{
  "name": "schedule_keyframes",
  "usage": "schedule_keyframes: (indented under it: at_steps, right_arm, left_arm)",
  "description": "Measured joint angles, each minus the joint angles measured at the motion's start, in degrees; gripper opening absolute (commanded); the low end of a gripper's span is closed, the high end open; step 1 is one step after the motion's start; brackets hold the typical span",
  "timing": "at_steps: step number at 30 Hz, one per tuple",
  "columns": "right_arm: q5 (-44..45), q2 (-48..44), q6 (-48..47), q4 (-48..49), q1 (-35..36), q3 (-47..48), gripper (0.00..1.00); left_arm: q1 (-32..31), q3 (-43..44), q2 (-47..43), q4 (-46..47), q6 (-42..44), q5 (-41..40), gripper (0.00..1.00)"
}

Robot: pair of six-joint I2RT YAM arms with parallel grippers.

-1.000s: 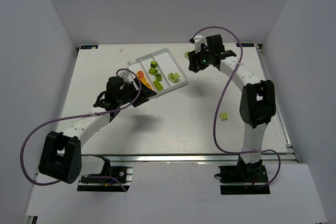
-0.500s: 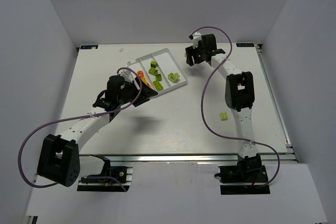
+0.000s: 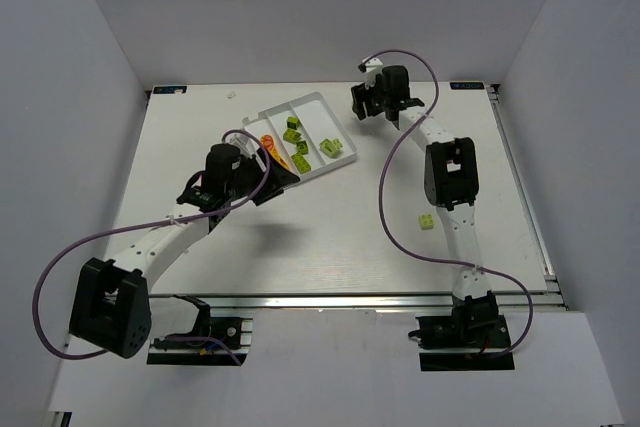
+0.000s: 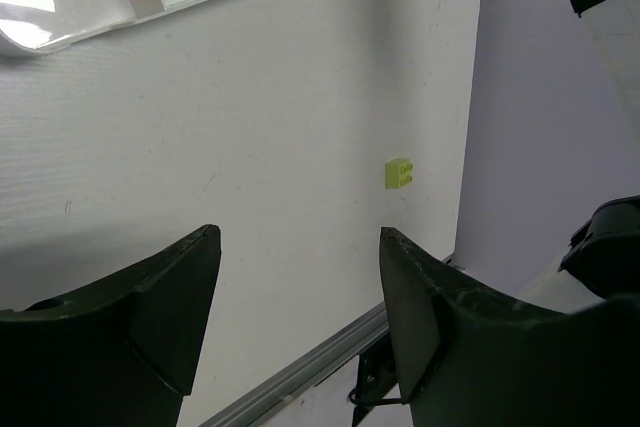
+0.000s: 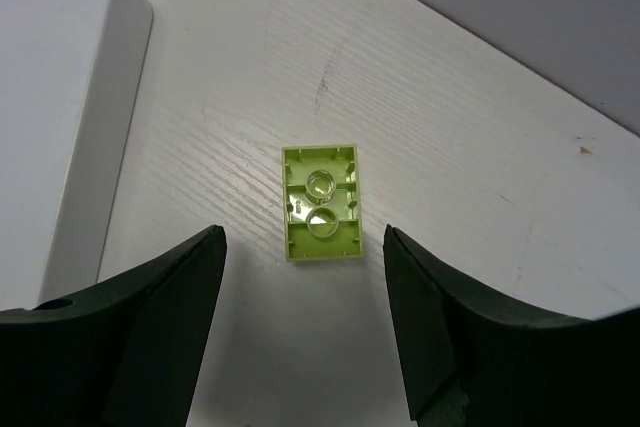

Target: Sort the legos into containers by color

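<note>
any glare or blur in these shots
Left wrist view: bright glare on the tray rim, top left. Right wrist view: the green brick is sharp, the fingers dark with little detail. Top view: even light, faint shadows on the table.

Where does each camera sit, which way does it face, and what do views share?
Top external: fixed above and behind the bases, looking down on the table; left arm and right arm show whole.
Left wrist: on the left arm, looking low across the table at a loose green lego; left gripper, jaws open, fills the bottom.
Right wrist: on the right arm, looking down at an upturned green lego beside the tray; right gripper, jaws open.
Shared: loose green lego in top and left-wrist views; tray in all three.
</note>
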Motion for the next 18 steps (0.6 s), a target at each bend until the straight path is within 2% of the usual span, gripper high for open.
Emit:
schedule_keyframes:
  at_steps: [9,13,15,16,18]
  right_arm:
    - [0.04,4.94,-0.17,3.85,0.0,1.68,0.68]
    - [0.04,6.34,-0.48,5.79,0.0,3.04,0.63]
    - [0.07,6.69,-0.57,6.4,0.0,3.39,0.57]
    - [0.13,6.82,-0.61,6.56,0.0,3.63,0.48]
    - [0.09,6.99,-0.9,6.97,-0.02,3.74,0.36]
  left_arm:
    - [0.0,2.64,3.08,-0.66,0.02,-0.07,0.74]
    - [-0.02,3.08,3.21,-1.09,0.02,-0.15,0.74]
    - [-0.02,3.34,3.32,-1.11,0.02,-0.2,0.74]
    - [0.0,3.48,3.45,-1.09,0.02,-0.2,0.74]
    - [0.0,3.67,3.82,-1.14,0.0,-0.22,0.74]
